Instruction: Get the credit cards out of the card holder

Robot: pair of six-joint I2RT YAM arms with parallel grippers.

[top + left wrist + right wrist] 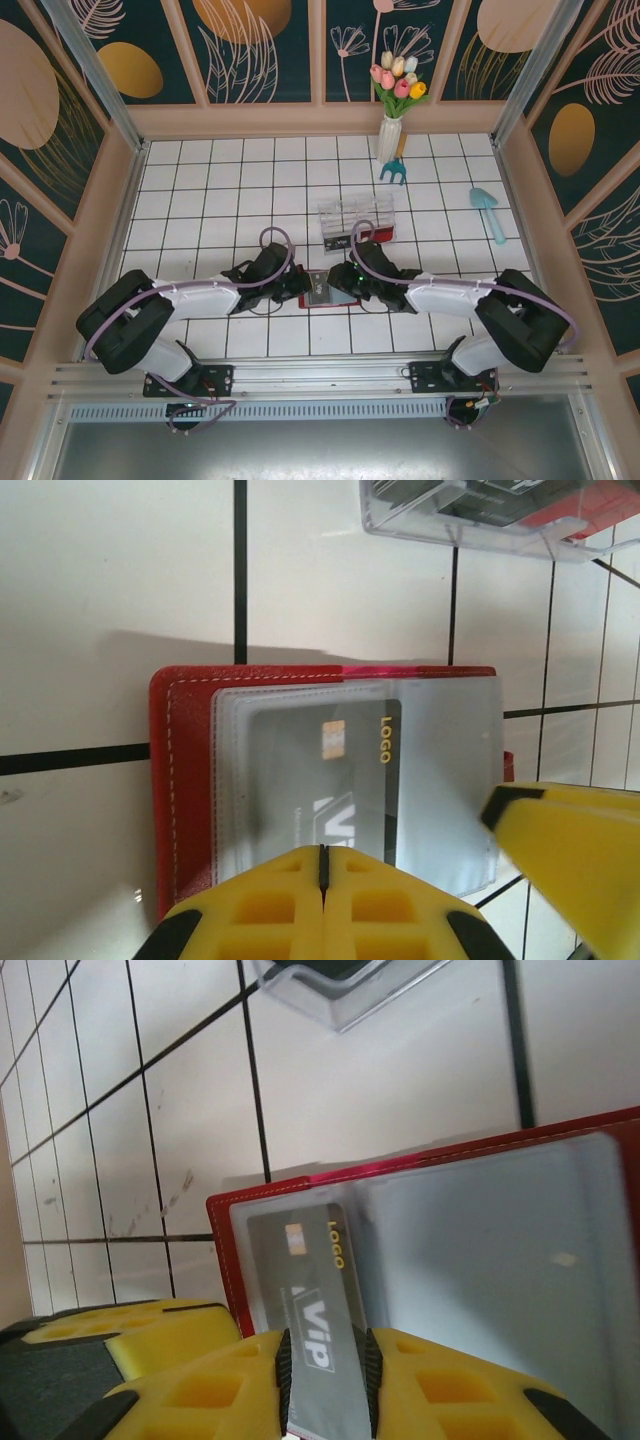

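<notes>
While card holder (190, 780) lies open on tabletop (100, 580), no card seems freed | right jaws still closing around grey VIP card (315, 1300), mostly in sleeve | left jaws pressed together

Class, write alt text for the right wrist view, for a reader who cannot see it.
The right gripper's open fingers are either side of a grey VIP card that sits partly inside a clear sleeve of the open red card holder, on white tiles.
</notes>
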